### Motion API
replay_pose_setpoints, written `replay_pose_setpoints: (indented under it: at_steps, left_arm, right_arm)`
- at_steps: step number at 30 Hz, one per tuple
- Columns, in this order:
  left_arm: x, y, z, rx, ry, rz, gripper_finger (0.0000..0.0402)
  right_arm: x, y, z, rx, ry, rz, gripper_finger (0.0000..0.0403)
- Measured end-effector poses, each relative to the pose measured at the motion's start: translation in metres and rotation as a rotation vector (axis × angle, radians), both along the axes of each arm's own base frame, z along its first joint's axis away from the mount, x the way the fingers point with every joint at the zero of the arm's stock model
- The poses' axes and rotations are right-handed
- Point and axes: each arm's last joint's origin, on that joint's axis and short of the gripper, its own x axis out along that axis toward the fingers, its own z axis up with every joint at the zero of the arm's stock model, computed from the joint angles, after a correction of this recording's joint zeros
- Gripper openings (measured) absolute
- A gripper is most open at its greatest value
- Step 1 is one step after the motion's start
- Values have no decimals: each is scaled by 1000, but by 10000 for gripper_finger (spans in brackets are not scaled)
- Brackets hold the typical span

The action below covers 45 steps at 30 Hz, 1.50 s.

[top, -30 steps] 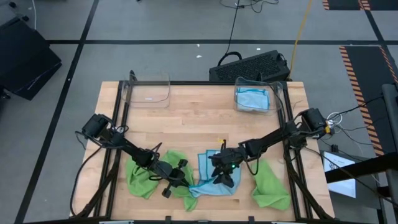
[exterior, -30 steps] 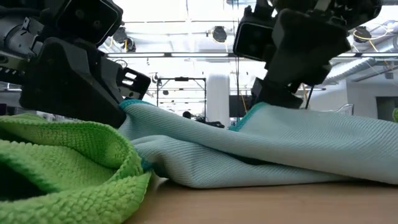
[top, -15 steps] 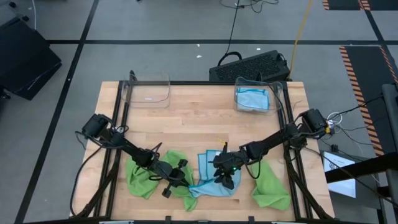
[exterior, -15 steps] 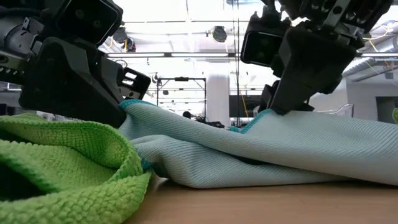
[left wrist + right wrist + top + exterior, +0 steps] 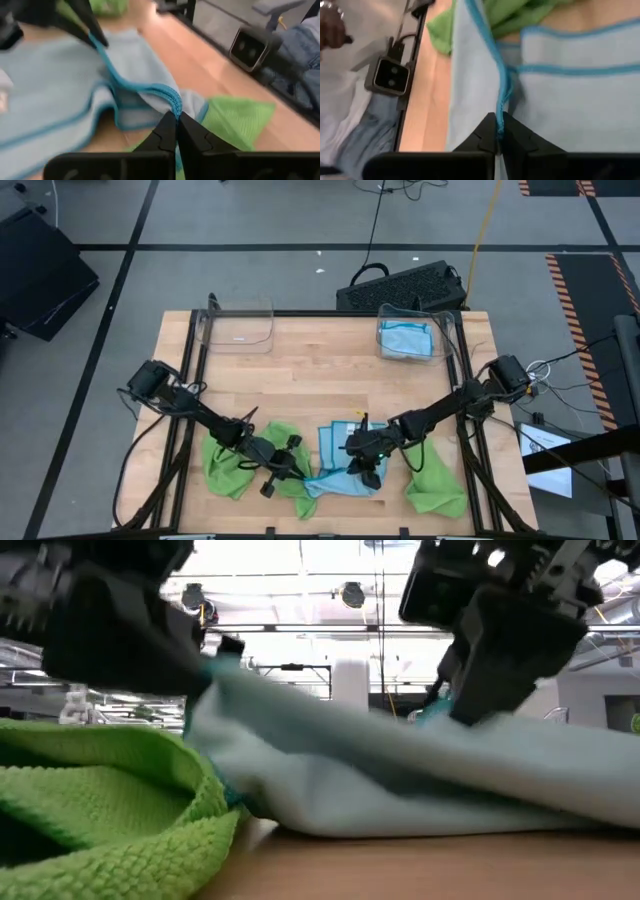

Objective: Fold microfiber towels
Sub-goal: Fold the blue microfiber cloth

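Near the front edge of the wooden table (image 5: 320,370), the light blue microfiber towel with teal edging (image 5: 335,458) lies between two lime green microfiber towels (image 5: 228,465) (image 5: 436,478). The left gripper (image 5: 297,476) is closed tight on the blue towel's teal hem. The right gripper (image 5: 367,477) is also closed on its hem.

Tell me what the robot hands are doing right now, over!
Left gripper shut on blue towel edge. Right gripper shut on same towel's teal hem. Green towels either side, nothing blocking.
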Motion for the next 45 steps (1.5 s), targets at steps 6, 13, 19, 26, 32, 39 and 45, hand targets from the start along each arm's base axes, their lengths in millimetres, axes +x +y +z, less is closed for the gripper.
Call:
replay_pose_setpoints:
  at_steps: [6, 13, 19, 26, 32, 39, 45]
  left_arm:
    - [-3, 9, 46, 104, -215, 36, 5]
    - [-4, 48, 85, 282, -331, 240, 4]
    - [-2, 95, 111, 379, -422, 434, 4]
    - [-11, 143, 161, 333, -561, 508, 4]
    - [-9, 186, 196, 306, -570, 545, 4]
    - [-11, 185, 194, 259, -474, 468, 3]
    - [-11, 168, 181, 206, -330, 421, 6]
  right_arm:
    - [-17, -5, 35, -155, -71, -93, 7]
    - [-45, -26, 95, -479, -306, -312, 6]
    - [-62, -56, 138, -671, -471, -437, 5]
    - [-72, -101, 177, -788, -642, -551, 5]
    - [-78, -138, 197, -707, -790, -565, 5]
    - [-75, -140, 179, -586, -655, -477, 5]
    - [-76, -120, 173, -505, -604, -392, 5]
